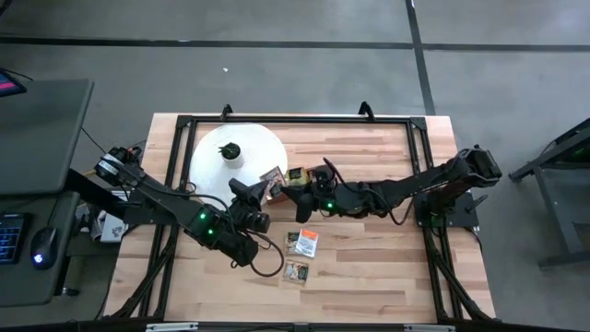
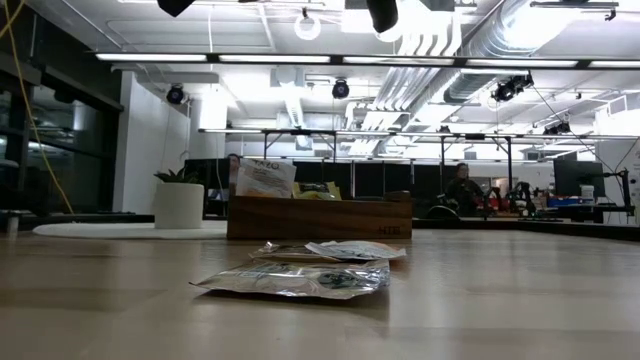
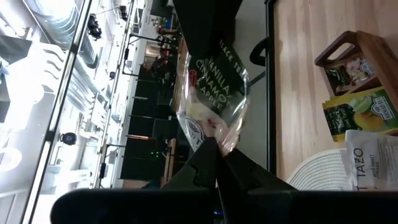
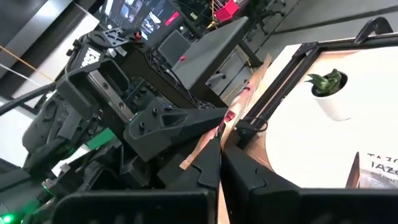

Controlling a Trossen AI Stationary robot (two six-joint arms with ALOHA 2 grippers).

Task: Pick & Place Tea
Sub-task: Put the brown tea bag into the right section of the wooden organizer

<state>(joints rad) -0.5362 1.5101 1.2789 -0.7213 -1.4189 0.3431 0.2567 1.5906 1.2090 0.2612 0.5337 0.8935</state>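
Note:
A clear tea sachet (image 3: 211, 93) with a dark label hangs in the air between my two grippers, above the table's middle (image 1: 275, 184). My left gripper (image 3: 217, 155) is shut on one end of it. My right gripper (image 4: 219, 152) faces it from the other side, shut on the opposite end, and shows as a dark shape (image 3: 205, 25) in the left wrist view. The brown wooden box (image 1: 297, 175) stands just beyond, with sachets upright in it. Three more tea sachets (image 1: 302, 242) lie flat on the table nearer the front. My left gripper pinches the sachet's end nearest it (image 3: 214, 134) between its two fingers, coming level from the table's left. The sachet reaches out beyond the fingertips, lifted clear of the table. My right gripper pinches the sachet's opposite end, seen edge-on (image 4: 200, 149) at its fingertips. It comes level from the table's right, facing my left gripper (image 4: 211, 118).
A large white round disc (image 1: 238, 157) with a small potted plant (image 1: 230, 151) lies at the table's far left. A green-and-yellow sachet (image 3: 367, 112) and a white one (image 3: 373, 162) stand in the box. A black frame (image 1: 295, 120) borders the table.

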